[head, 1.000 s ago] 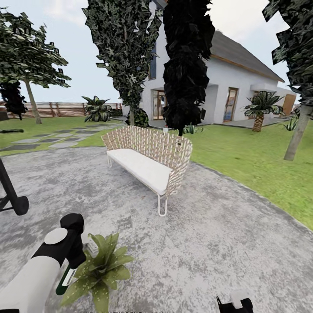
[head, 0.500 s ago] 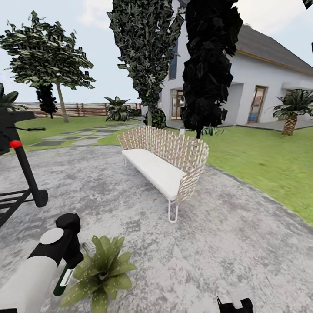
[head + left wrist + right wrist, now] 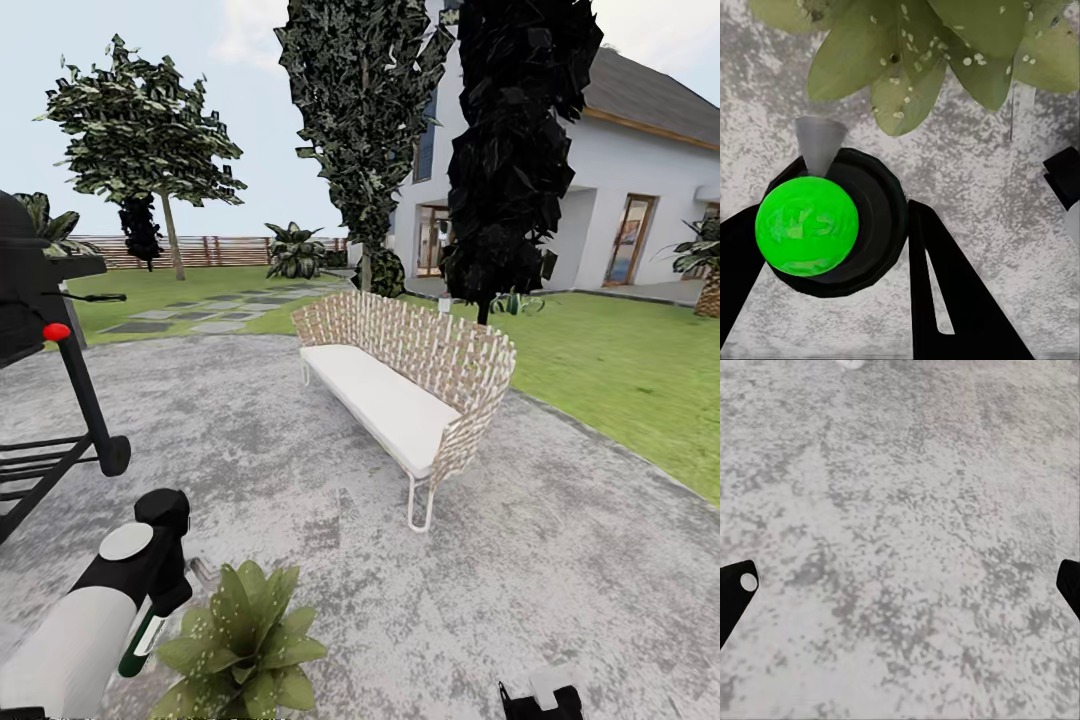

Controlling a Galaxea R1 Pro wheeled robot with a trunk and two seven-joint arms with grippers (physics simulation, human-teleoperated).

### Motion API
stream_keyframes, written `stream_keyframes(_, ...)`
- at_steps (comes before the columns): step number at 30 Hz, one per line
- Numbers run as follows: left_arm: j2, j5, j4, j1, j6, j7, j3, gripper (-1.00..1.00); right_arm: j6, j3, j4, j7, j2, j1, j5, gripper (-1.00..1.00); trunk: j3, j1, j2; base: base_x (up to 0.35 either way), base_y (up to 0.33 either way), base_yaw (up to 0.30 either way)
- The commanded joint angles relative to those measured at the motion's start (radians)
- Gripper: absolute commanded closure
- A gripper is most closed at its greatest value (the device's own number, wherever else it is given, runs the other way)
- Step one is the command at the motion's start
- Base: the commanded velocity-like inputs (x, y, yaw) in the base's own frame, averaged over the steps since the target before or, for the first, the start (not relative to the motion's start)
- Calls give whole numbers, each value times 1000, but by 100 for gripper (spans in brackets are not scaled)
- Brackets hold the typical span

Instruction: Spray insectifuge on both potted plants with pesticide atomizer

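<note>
Swinging leftward, the head camera now takes in more of the black grill (image 3: 40,330), and the wicker bench (image 3: 410,385) sits further right in the picture; this is camera motion, not the things. The pesticide atomizer (image 3: 140,640) hangs upright in the left gripper (image 3: 160,600), which is clamped around it, just beside the potted plant (image 3: 240,645). From the left wrist, its nozzle (image 3: 819,142) points toward speckled leaves. The right gripper (image 3: 900,585) is spread wide over paving (image 3: 907,510).
</note>
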Motion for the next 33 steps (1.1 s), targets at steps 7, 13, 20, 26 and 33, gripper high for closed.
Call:
stream_keyframes(7, -11, -24, -1, -9, 9, -9, 0, 100, -4, -5, 1, -4, 0, -1, 11, -100, -1, 0, 0, 3, 0, 269)
stream_keyframes(13, -11, -39, -1, -4, 14, -9, 3, 100, -4, -5, 1, -4, 0, -1, 11, -100, -1, 0, 0, 0, 0, 232)
stream_keyframes(20, -9, -38, -2, 4, 15, -9, 12, 100, -4, -5, 1, -4, -2, -1, 11, -100, -1, 0, 0, -162, -69, 20)
stream_keyframes(26, -6, -36, -2, 6, 14, -9, 13, 100, -4, -5, 1, -4, -3, -1, 11, -100, -1, 0, 0, -278, -130, 0)
stream_keyframes(33, 4, -23, -1, 9, 14, -9, 14, 100, -4, -5, 1, -4, -3, -1, 11, -100, -1, 0, 0, -282, -132, 0)
